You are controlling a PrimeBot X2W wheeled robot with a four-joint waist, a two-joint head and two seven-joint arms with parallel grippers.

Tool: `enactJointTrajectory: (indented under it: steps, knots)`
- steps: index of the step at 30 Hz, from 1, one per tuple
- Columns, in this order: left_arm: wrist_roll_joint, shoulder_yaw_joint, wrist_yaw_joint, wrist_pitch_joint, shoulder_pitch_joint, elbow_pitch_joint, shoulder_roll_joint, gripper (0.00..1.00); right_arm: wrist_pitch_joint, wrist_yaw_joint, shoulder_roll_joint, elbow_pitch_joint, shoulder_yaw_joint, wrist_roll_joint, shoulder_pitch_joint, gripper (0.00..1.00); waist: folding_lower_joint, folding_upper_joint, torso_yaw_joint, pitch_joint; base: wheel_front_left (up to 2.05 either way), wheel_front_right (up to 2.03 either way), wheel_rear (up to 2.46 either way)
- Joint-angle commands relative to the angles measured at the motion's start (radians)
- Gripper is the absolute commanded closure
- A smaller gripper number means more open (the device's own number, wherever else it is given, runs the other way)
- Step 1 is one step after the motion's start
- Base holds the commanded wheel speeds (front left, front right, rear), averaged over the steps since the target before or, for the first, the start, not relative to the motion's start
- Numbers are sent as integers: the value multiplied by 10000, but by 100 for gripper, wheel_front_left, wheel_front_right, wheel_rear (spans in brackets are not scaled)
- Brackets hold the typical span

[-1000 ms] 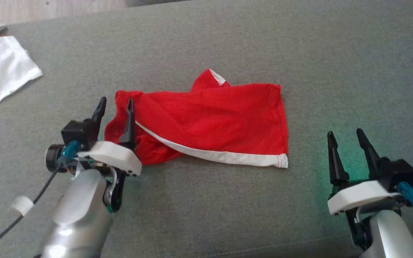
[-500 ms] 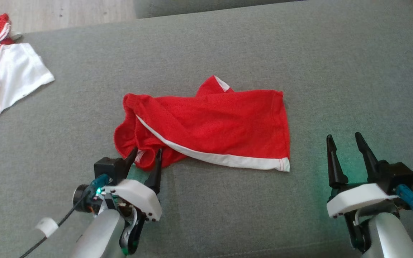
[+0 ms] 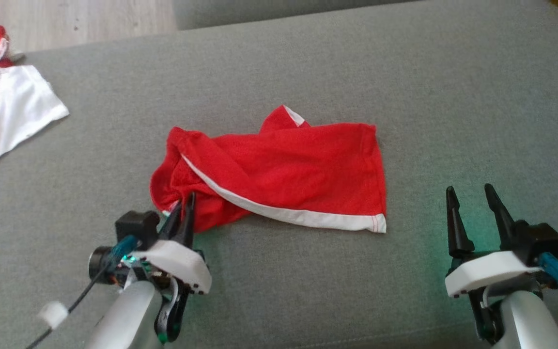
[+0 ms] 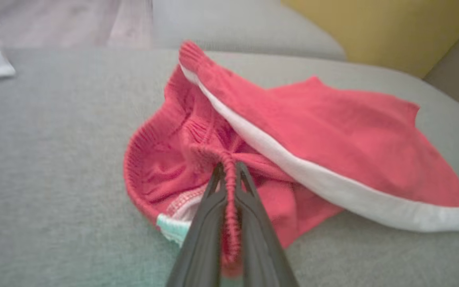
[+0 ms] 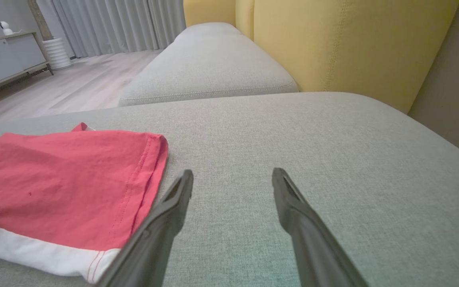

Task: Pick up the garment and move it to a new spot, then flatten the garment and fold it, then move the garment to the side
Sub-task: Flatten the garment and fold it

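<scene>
Left wrist view: left gripper jaws pinch what looks like the waistband of the shorts lying mid-cushion, right gripper jaws spread near the cushion's front edge; flattening step, so next a short pull.

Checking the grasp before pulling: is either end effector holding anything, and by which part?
The left end effector is shut on the red shorts, pinching their waistband. The right end effector is open, holding nothing.
</scene>
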Motion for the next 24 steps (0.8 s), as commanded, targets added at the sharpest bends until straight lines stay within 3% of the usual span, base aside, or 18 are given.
enactJointTrajectory:
  steps: [1,6,12,20,21,22,23,24]
  knots:
    - [115,385,19,-641,30,-697,354,100,-151,-7,-51,-209,214,54,-95,0,0,0,120,-230,0,0,0]
    - [284,374,-64,-1580,910,-2023,712,100,-174,-7,-51,-50,128,40,160,0,0,0,337,-728,0,0,0]
    - [100,363,128,-1530,2368,-2923,1046,100,-153,-7,-51,56,28,11,472,0,0,0,495,-1161,0,0,0]
    - [-203,238,214,-1588,3500,-1733,961,100,-26,-7,-51,27,-15,-36,847,0,0,0,598,-1495,0,0,0]
    - [-270,255,189,-1635,3484,-1547,871,65,0,-7,-51,10,-14,-45,868,0,0,0,604,-1530,0,0,0]
    - [-296,252,157,-1679,3448,-1386,812,17,26,-7,-51,-13,-12,-57,884,0,0,0,610,-1559,0,0,0]
    - [-309,253,134,-1723,3403,-1242,764,0,47,-7,-51,-43,-10,-70,897,0,0,0,620,-1592,0,0,0]
    - [-319,260,116,-1765,3351,-1109,723,0,65,-7,-51,-73,-2,-77,909,0,0,0,630,-1630,0,0,0]
